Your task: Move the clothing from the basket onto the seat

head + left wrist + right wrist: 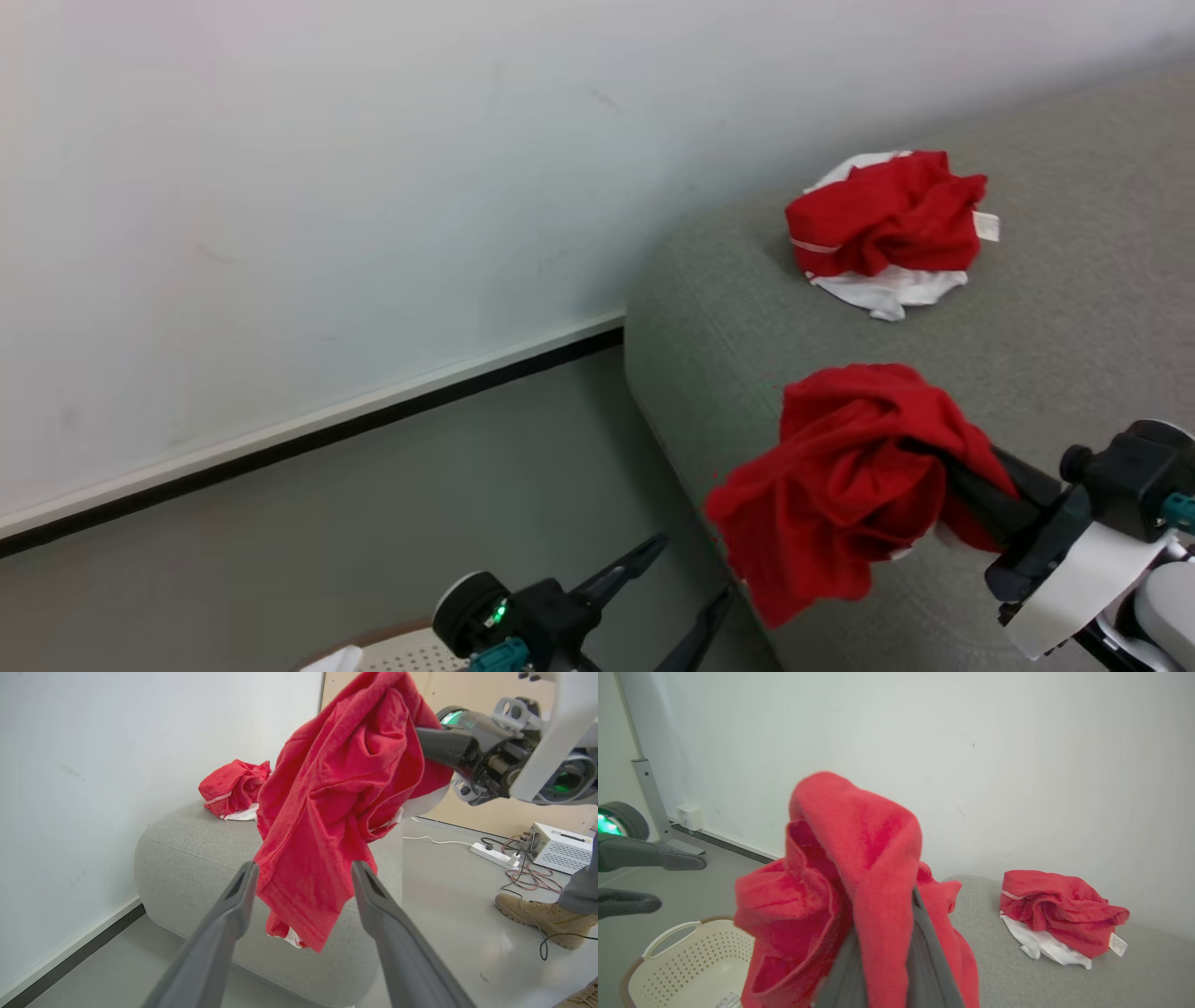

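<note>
Right pincer [934,459] clenched on a red garment [831,495] over the near left edge of the grey seat [1074,327]; left pincer [693,567] released, empty; a red-and-white garment [882,229] lies farther back on it

No text can be read. The white tag [1116,944] on the lying red garment [1059,905] and the sticker [730,1001] in the laundry basket [691,961] are too small to read.
</note>
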You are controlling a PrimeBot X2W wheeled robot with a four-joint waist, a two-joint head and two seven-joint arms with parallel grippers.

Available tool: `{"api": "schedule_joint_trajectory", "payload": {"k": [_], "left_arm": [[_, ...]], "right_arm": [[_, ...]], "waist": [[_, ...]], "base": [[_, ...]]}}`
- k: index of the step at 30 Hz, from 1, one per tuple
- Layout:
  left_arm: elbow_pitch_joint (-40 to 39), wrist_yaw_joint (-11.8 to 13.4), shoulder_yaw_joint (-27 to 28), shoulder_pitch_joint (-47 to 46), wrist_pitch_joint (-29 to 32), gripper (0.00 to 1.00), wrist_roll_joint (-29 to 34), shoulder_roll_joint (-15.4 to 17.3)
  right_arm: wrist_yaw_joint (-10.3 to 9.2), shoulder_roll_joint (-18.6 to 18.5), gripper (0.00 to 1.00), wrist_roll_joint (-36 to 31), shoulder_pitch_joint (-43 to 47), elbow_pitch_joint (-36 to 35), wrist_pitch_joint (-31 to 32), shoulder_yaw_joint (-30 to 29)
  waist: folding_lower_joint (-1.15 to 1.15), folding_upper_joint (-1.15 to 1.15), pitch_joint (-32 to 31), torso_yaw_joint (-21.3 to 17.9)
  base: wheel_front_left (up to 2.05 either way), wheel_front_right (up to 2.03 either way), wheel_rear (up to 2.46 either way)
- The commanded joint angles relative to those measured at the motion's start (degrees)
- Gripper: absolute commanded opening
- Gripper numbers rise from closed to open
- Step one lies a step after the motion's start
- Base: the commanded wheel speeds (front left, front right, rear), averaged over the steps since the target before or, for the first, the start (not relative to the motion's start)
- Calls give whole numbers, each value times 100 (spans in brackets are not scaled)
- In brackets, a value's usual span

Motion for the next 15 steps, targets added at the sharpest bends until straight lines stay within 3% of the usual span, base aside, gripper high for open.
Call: {"api": "schedule_joint_trajectory", "payload": {"k": [1,7,15], "left_arm": [[37,1,3,-79,-38,100,-8,-6],[92,-17,-40,-277,24,100,64,-13],[74,-5,-12,-790,225,100,247,51]], "right_arm": [[-12,-4,0,-78,118,13,-48,-120],[-12,90,0,-308,320,60,-44,-761],[-13,429,0,-771,300,210,-41,-2160]], "waist": [[0,0,154,-185],[0,0,464,-217],[0,0,1292,46]], "base": [[0,0,0],[0,0,0],[0,0,0]]}}
